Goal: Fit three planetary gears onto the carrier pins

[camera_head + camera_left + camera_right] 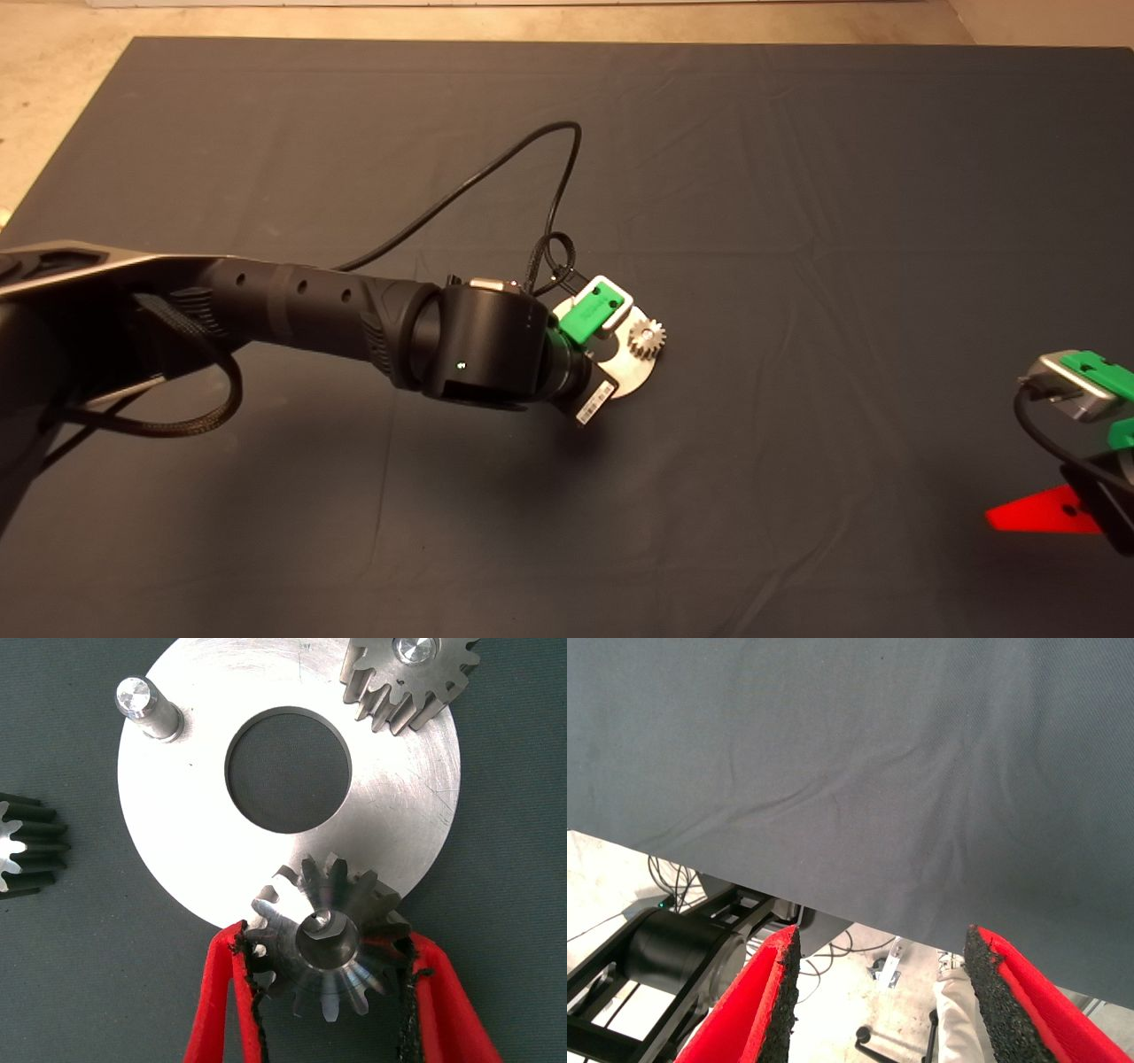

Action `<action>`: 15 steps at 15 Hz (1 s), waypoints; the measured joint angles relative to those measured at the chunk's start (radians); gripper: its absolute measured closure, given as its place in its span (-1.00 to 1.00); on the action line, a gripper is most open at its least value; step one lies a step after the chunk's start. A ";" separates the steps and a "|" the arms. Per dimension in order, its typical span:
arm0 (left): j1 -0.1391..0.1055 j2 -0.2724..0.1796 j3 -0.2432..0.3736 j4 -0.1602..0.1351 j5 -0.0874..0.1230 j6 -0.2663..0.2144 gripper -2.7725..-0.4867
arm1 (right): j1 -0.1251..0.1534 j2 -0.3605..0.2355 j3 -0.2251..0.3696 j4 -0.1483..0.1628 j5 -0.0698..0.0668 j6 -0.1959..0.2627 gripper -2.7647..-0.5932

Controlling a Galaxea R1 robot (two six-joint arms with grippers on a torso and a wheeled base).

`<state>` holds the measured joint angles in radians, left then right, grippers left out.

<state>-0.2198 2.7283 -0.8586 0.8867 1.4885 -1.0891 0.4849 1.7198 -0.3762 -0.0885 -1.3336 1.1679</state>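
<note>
The round silver disc (177,842) lies mid-mat, also seen in the head view as the disc (631,377). One planetary gear (412,673) sits on a carrier pin and shows in the head view as the seated gear (648,337). Another carrier pin (142,704) stands bare. My left gripper (328,943) is shut on a second gear (330,957) at the disc's rim. A pin tip shows through that gear's bore, and the gear looks slightly tilted. A third gear (22,846) lies flat on the mat beside the disc. My right gripper (877,992) waits open and empty.
The left arm (310,310) and its black cable (532,177) stretch across the mat's left half. At the lower right edge the parked right gripper shows one red finger (1045,514). The right wrist view shows the mat's edge with floor, cables and a black frame (673,957) beyond.
</note>
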 joint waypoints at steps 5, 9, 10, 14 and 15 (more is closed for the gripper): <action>0.000 0.000 -0.005 0.000 0.000 0.000 0.95 | 0.000 0.000 0.000 0.000 0.000 0.000 0.31; 0.000 0.000 -0.006 0.000 -0.003 0.000 0.95 | 0.000 0.000 0.000 0.000 0.000 0.000 0.31; 0.000 0.000 -0.006 0.000 -0.004 0.000 0.95 | 0.000 0.000 0.000 0.000 0.000 0.000 0.31; 0.000 0.000 -0.006 0.000 -0.006 0.000 0.95 | 0.000 0.000 0.000 0.000 0.000 0.000 0.31; 0.000 0.000 -0.006 0.000 -0.006 0.000 0.95 | 0.000 0.000 0.000 0.000 0.000 0.000 0.31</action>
<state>-0.2194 2.7283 -0.8649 0.8868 1.4830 -1.0891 0.4849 1.7198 -0.3762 -0.0885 -1.3336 1.1679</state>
